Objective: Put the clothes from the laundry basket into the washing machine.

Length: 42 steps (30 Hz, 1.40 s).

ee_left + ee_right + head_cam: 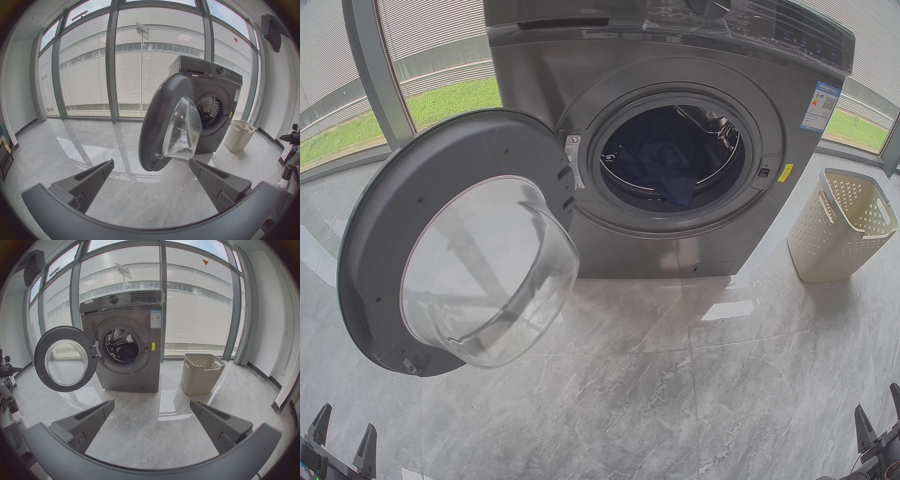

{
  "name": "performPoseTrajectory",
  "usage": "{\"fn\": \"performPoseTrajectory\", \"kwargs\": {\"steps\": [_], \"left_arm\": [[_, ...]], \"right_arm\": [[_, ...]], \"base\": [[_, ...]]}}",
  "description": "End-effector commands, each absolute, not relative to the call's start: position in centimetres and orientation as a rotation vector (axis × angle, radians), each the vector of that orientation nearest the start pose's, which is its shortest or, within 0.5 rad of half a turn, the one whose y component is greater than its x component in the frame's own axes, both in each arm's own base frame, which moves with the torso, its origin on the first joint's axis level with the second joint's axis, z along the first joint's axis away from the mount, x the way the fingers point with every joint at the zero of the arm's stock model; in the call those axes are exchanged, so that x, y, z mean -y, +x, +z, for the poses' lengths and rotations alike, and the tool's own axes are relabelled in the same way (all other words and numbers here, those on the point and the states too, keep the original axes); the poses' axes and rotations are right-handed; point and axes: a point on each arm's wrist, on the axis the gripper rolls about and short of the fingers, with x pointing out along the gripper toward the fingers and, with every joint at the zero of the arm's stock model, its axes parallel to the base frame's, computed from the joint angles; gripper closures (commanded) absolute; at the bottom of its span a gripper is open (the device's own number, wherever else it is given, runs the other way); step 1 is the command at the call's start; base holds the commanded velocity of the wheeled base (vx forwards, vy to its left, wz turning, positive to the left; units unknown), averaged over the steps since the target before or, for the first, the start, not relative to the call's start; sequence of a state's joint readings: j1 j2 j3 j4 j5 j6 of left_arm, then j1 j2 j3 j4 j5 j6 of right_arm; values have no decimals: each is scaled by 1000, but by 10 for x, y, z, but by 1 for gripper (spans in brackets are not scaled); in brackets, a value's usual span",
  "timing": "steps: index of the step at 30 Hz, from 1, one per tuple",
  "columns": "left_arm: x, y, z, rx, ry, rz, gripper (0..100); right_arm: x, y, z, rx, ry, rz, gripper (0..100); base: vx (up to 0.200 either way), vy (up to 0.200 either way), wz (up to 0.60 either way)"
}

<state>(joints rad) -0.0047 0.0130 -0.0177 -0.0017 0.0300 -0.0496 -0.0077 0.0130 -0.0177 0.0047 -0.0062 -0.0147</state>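
Dark clothes (665, 162) lie inside washing machine (537, 75) drum, one corner drooping over rim. laundry basket (819, 244) stands beside machine, apparently empty. Both wide, holding nothing: left pincer (151, 162), right pincer (152, 402). Advisable: push drooping corner deeper, clear of door (425, 187).

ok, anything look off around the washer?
One thing: the dark cloth in the washer has a corner draped over the seal, where the open door could pinch it. The basket stands upright; nothing spilled.
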Motion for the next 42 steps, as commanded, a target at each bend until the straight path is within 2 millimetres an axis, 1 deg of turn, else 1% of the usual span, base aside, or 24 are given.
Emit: {"fn": "performPoseTrajectory", "kwargs": {"steps": [1, 3, 9, 15, 24, 36, 39, 40, 41, 42], "left_arm": [[-1, -23, 76, 2, -51, 26, 0], [-1, -23, 76, 4, -51, 26, 0], [-1, -23, 76, 4, -51, 26, 0], [-1, -23, 76, 2, -51, 26, 0], [-1, -23, 76, 4, -51, 26, 0], [-1, -23, 75, 0, -18, 34, 0], [-1, -23, 78, 23, -22, 41, 0], [-1, -29, 99, 117, -45, 30, 0], [-1, -39, 128, 206, -61, 11, 0], [0, -39, 144, 190, -59, -22, 0]], "right_arm": [[0, -23, 75, -6, -15, -14, 0], [0, -23, 75, -6, -15, -14, 0], [0, -23, 75, -6, -15, -14, 0], [0, -23, 75, -6, -15, -14, 0], [0, -23, 75, -6, -15, -14, 0], [0, -23, 75, -6, -17, -14, 0], [0, -23, 75, -6, -17, -14, 0], [0, -23, 75, -6, -17, -14, 0], [0, -23, 75, -6, -18, -14, 0], [0, -23, 75, -6, -17, -15, 0]], "base": [[0, 0, 0], [0, 0, 0], [-200, 0, 0], [0, 0, 0], [0, 200, 0], [0, 0, 0], [0, 0, 0], [0, 0, 0], [0, 0, 0], [0, 0, 0]]}}
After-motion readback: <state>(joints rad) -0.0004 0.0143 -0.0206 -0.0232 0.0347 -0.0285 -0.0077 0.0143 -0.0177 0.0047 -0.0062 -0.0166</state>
